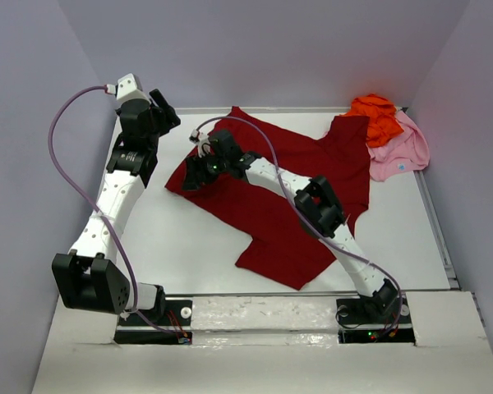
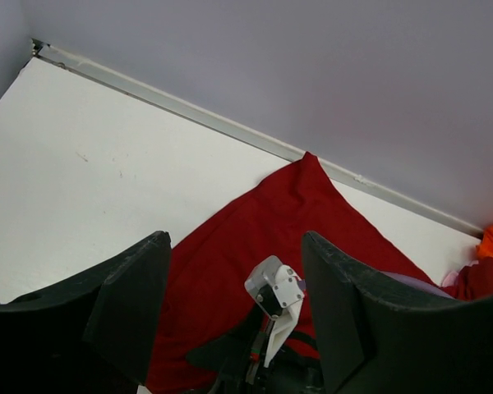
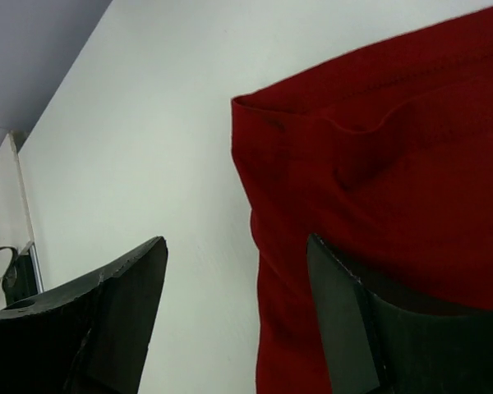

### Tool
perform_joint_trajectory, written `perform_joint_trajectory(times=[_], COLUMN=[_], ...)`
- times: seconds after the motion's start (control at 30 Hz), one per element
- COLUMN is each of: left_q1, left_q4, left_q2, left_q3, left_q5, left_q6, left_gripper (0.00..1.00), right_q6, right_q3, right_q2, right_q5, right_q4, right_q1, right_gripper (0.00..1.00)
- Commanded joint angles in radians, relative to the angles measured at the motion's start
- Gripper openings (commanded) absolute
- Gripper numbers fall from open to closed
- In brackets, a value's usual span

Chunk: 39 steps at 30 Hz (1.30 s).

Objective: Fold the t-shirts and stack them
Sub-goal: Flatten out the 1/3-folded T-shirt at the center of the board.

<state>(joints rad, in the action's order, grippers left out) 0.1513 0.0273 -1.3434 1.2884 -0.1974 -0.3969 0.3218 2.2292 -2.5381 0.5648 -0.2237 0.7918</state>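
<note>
Dark red t-shirt (image 1: 271, 238) lies spread and rumpled mid-bench, with the orange t-shirt (image 1: 376, 115) and pink t-shirt (image 1: 398, 152) heaped at the far right corner.
White bench (image 1: 197, 246), plain grey walls (image 1: 271, 49). The right arm (image 1: 345, 238) hides part of the red cloth, and the orange shirt covers some of the pink. The 2 hands are spread wide and empty: left hand (image 2: 234, 238) above the table left of the shirt, right hand (image 3: 237, 242) astride its edge.

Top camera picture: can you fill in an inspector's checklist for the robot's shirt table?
Surface: white flat table.
Job's things: dark red t-shirt spread out, rumpled, mid-table; orange t-shirt bunched against pink t-shirt in the far right corner.
Clutter: nothing seen.
Grippers: left gripper open, empty, above the far left; right gripper open at the red shirt's left edge.
Cables: lilac cable loops out at the table's left side.
Surroundings: plain pale walls on three sides.
</note>
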Motion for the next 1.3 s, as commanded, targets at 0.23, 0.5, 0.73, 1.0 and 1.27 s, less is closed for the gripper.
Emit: perform_joint_trajectory(times=[0.23, 0.5, 0.73, 1.0, 1.27], left_q1=[0.007, 0.007, 0.007, 0.004, 0.004], left_q4=[-0.043, -0.040, -0.038, -0.036, -0.035], left_q2=[0.010, 0.000, 0.000, 0.001, -0.011], left_q3=[-0.001, 0.000, 0.002, 0.003, 0.005], left_q5=[0.012, 0.024, 0.021, 0.013, 0.019], left_q6=[0.018, 0.013, 0.013, 0.013, 0.013], left_gripper=[0.74, 0.74, 0.76, 0.76, 0.76], right_q6=[0.030, 0.000, -0.050, -0.063, -0.033], right_q3=[-0.091, -0.195, -0.356, -0.730, -0.846], right_q2=[-0.037, 0.016, 0.105, 0.303, 0.345], right_q5=[0.043, -0.026, -0.063, -0.082, -0.089], right_q4=[0.119, 0.118, 0.087, 0.124, 0.162], right_q1=[0.003, 0.012, 0.044, 0.132, 0.245], right_gripper=[0.63, 0.08, 0.00, 0.00, 0.00])
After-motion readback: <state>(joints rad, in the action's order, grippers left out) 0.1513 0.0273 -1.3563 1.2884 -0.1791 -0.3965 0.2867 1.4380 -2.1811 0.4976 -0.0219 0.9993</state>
